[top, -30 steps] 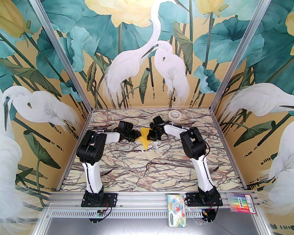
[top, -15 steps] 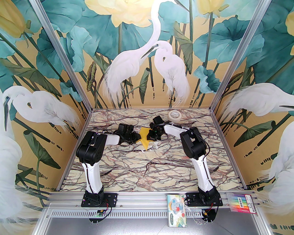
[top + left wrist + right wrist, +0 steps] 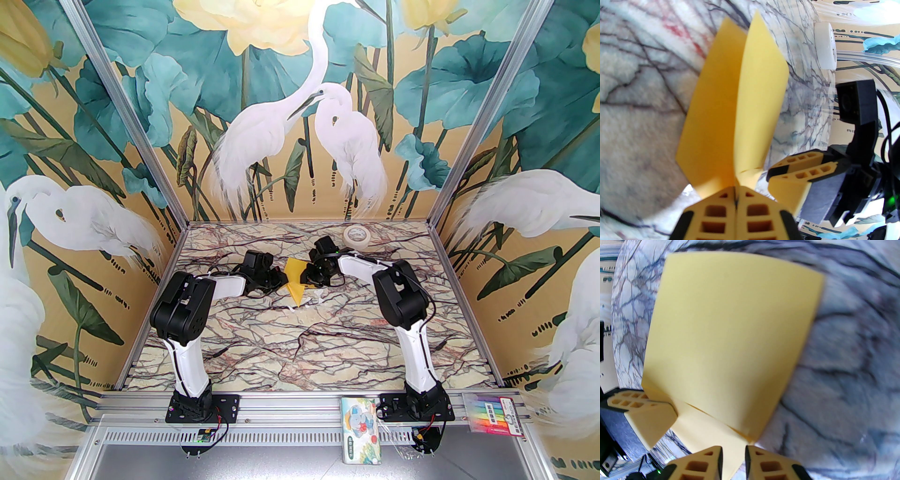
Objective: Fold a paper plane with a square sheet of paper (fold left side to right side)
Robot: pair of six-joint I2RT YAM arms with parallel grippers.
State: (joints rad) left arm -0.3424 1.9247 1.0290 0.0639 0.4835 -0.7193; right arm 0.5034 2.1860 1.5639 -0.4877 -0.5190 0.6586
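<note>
1. Yellow paper sheet is half-folded, w/ two flaps standing in a V, near-left of the tape roll.
2. L claw: clenched, pinching sheet's bottom edge at the crease; on sheet's side away from roll.
3. R claw: fingers slightly apart, sheet corner loose in the gap; btwn sheet and roll.

White arm shells, black joint housings, thin black cables, yellow cut-out pincer fingers
</note>
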